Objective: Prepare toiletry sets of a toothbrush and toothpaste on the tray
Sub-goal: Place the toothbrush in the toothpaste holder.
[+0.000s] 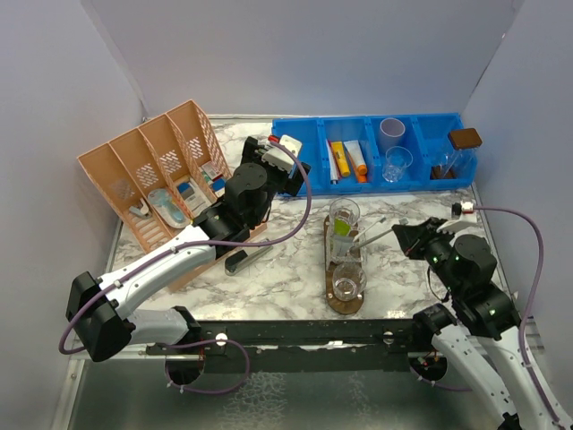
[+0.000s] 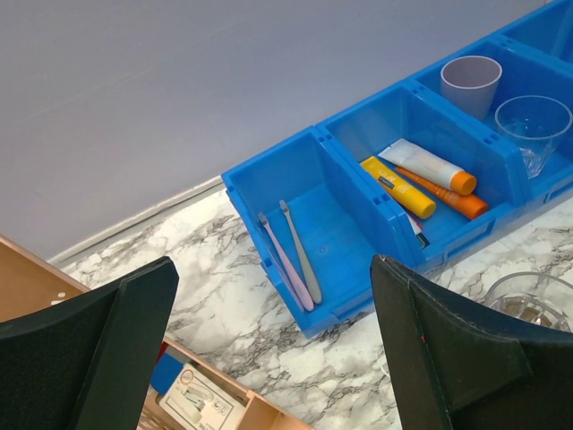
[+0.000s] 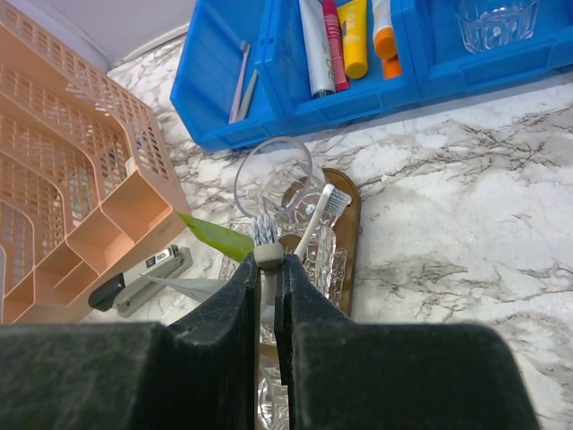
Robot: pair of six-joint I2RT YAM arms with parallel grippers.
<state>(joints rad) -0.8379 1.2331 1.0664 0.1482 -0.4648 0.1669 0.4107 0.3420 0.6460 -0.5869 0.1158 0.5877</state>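
The dark brown tray [image 1: 333,303] lies mid-table and carries three clear tumblers [image 1: 344,213] in a row. The middle one holds a lime green tube [image 1: 343,235] and a white toothbrush [image 3: 319,213]. My right gripper [image 1: 400,236] is just right of the tray, shut on a grey toothbrush [image 3: 269,254] whose handle points over the tumblers [image 3: 273,175]. My left gripper [image 1: 288,161] hovers open near the left end of the blue bin [image 2: 269,193] with nothing between its fingers [image 2: 466,358]. Below it, two toothbrushes [image 2: 297,258] lie in the bin's end compartment and toothpaste tubes [image 2: 400,188] in the one beside it.
The orange divided basket [image 1: 152,179] stands at the back left, with a black stapler [image 1: 243,260] on the marble in front of it. Further compartments of the bin [image 1: 421,175] hold a lilac cup [image 2: 470,81], a clear glass [image 2: 533,130] and a brown-lidded jar [image 1: 458,150].
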